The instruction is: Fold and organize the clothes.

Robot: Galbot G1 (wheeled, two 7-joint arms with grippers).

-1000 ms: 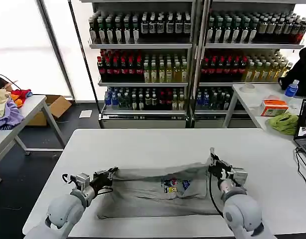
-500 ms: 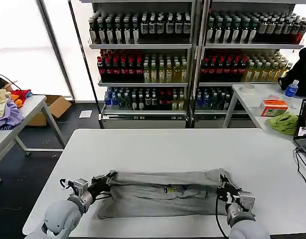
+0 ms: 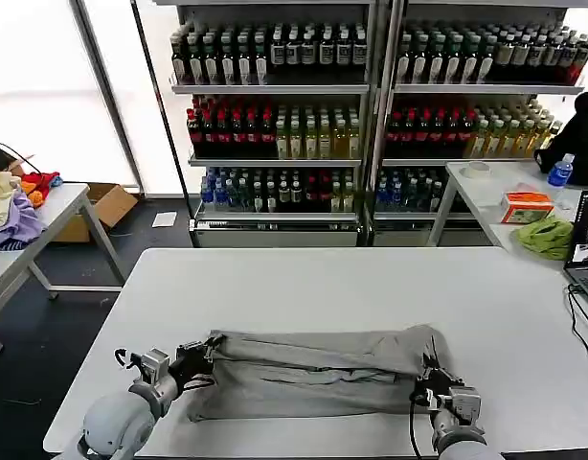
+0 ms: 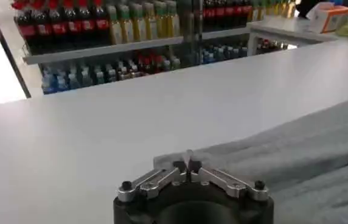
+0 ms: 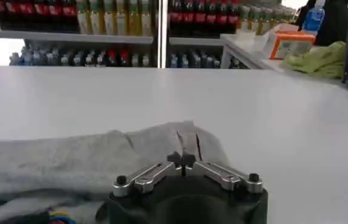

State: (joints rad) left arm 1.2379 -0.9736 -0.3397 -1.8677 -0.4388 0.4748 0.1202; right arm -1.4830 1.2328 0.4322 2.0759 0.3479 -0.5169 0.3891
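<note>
Grey T-shirt (image 3: 313,372) lies on the white table (image 3: 332,278), folded into a long band stretched between the two grippers, near the table edge closest to the robot. Left gripper (image 3: 204,351) sits low at the shirt's left end, fingers pinched together on a fold of the grey fabric; in the left wrist view the left gripper (image 4: 188,163) has its fingertips meeting on a thin flap of cloth, with the rest of the shirt (image 4: 308,152) running away from it to one side over the table (image 4: 101,122). Right gripper (image 3: 430,369) is at the shirt's right end, also low at the table surface, clamped on the fabric; in the right wrist view the right gripper (image 5: 184,159) has its tips closed on a bunched grey edge, shirt (image 5: 70,158) spreading out beyond and beside it, a bit of the multicoloured print (image 5: 58,216) peeking out just next to the gripper body. Upper layer of the shirt is folded over the lower one, top edge running nearly straight from one gripper to the other, some slack wrinkles in the middle. Beyond both grippers: bare table, then shelves of bottles (image 3: 371,105). Lime-green cloth (image 3: 546,236) on a side table well off to the right gripper's far side.
</note>
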